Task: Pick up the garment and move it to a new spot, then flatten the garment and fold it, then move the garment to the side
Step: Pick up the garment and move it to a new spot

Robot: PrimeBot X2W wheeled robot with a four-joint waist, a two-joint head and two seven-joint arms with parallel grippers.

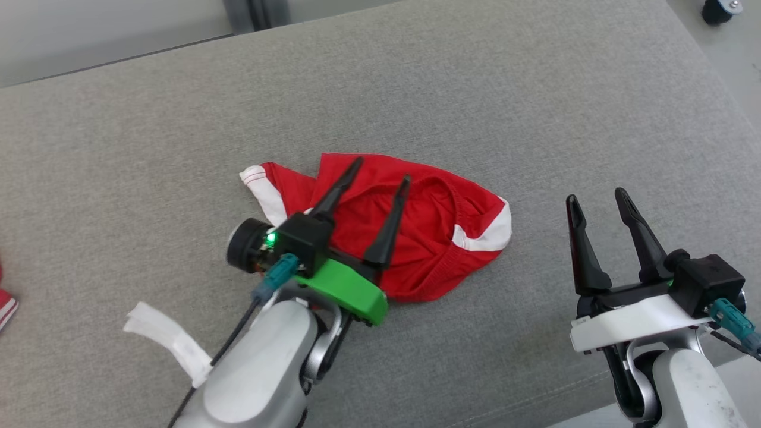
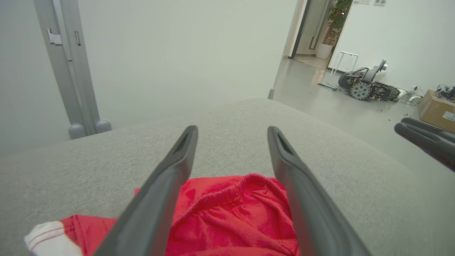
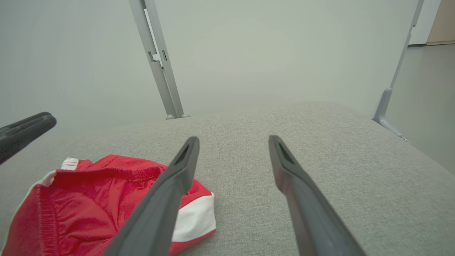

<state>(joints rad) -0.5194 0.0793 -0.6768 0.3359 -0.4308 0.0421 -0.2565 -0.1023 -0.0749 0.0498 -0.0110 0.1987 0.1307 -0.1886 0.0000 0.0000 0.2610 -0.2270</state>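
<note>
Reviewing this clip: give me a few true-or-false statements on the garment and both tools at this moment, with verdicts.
1. The red garment lies on the grey surface. True.
2. The left tool is clamped shut on the garment. False: its fingers are spread apart over it.
3. The right tool is open, off to the garment's side. True.
4. The garment is neatly folded. False: it lies crumpled.
</note>
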